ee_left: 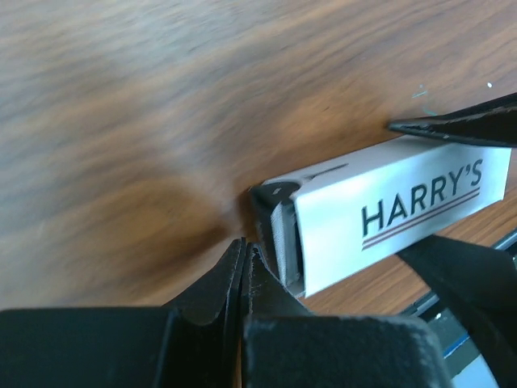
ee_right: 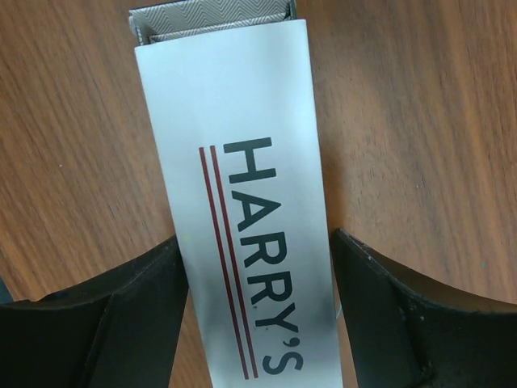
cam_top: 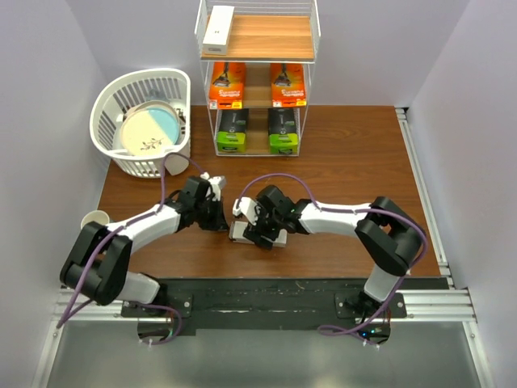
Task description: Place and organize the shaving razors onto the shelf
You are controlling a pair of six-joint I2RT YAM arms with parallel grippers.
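Observation:
A long white HARRY'S box [ee_right: 234,121] lies flat on the brown table near the front edge [cam_top: 240,233]. My right gripper [ee_right: 256,238] straddles it. One finger touches one long side and a sliver of wood shows between the other finger and the box, so it is open. My left gripper [ee_left: 245,245] is shut on nothing, its tip on the table beside the box's grey end [ee_left: 287,242]. On the shelf [cam_top: 266,36], a white box [cam_top: 218,27] lies on the top board. Two orange boxes [cam_top: 227,85] stand on the middle board and two black-and-green packs [cam_top: 232,131] on the bottom.
A white slatted basket [cam_top: 113,97] holding a plate stands at the back left, beside the shelf. A paper cup [cam_top: 95,220] sits at the table's left edge near the left arm. The two grippers [cam_top: 242,222] are close together.

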